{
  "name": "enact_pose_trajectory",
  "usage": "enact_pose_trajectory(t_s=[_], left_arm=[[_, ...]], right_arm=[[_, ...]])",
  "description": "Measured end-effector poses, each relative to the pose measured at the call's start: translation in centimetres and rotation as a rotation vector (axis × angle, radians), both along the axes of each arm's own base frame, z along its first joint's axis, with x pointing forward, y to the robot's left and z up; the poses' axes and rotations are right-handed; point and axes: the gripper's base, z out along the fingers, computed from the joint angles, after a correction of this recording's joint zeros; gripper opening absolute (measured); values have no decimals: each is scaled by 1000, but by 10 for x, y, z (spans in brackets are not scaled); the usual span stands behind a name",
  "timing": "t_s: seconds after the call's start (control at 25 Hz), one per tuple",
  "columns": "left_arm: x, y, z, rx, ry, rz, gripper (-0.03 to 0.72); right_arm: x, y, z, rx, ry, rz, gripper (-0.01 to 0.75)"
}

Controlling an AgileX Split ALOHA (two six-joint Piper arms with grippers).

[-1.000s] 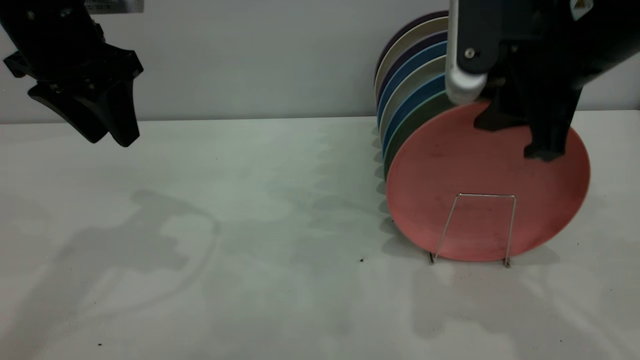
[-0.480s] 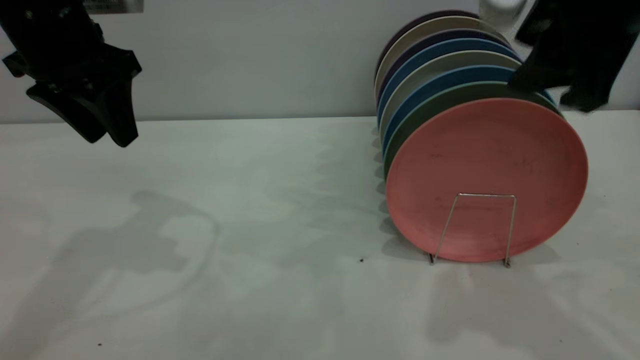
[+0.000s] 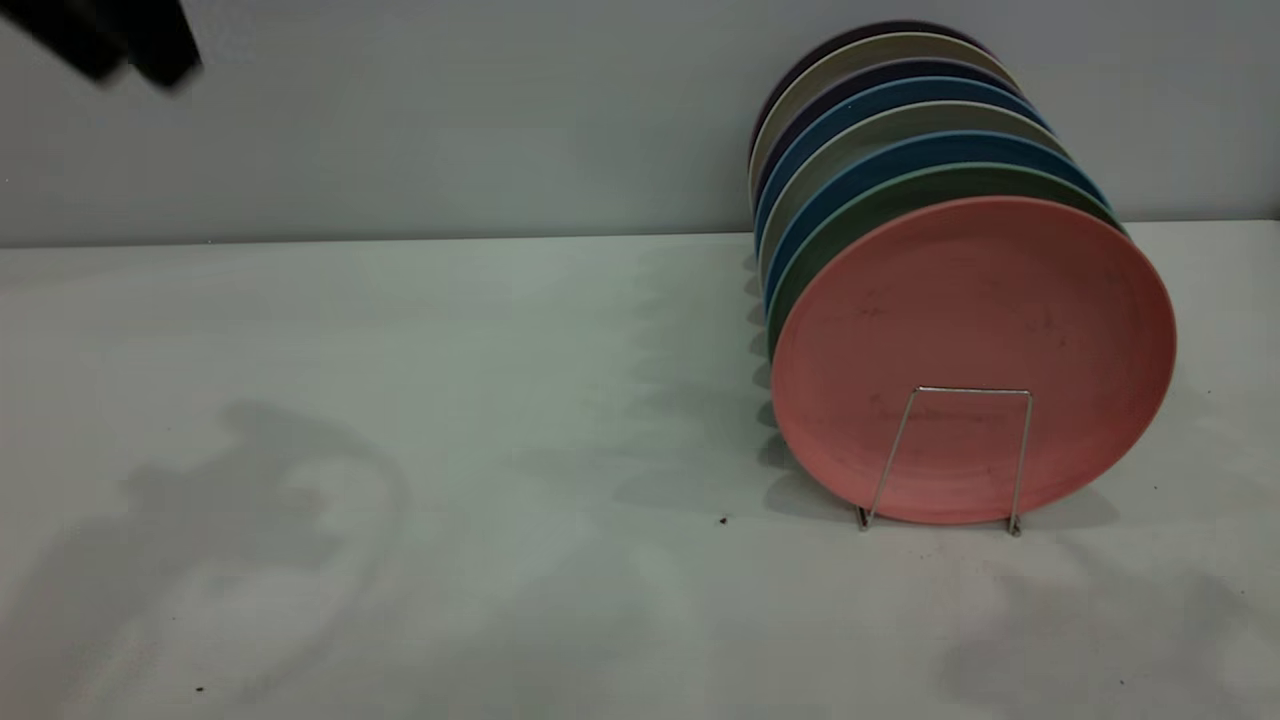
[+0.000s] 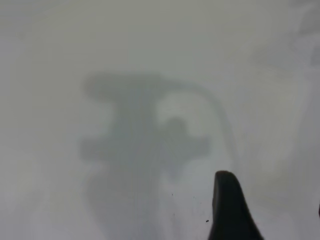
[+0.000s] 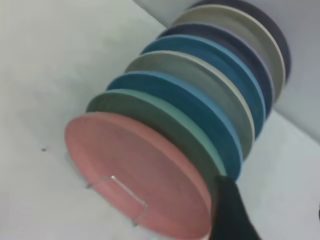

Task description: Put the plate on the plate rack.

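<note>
The salmon-pink plate stands on edge in the front slot of the silver wire plate rack, leaning back on the plates behind it. Nothing holds it. The right wrist view also shows the plate and the rack's front loop. My right gripper is open and empty, above and off to the side of the plates, and out of the exterior view. My left gripper is open and empty, high over bare table. Only a black part of the left arm shows at the exterior view's top left corner.
Behind the pink plate, several more plates stand in a row on the rack: a green one, blue ones, grey and dark ones up to the back wall. White table spreads to the left and front.
My right gripper has let go of the pink plate's top edge and risen out of the exterior view. The left arm has risen to the top left corner. The plate stays in the rack.
</note>
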Motion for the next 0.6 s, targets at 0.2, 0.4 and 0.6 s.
enact_pose_trajectory(t_s=[0.2, 0.4, 0.6], left_arm=[[-38, 5, 53, -15, -111, -10, 453], [-80, 8, 92, -45, -173, -24, 453], [-123, 12, 118, -63, -201, -44, 453]], right_arm=[[-35, -17, 22, 111, 31, -101, 442], [-75, -33, 39, 197, 68, -130, 442], [-115, -46, 45, 214, 112, -100, 442]])
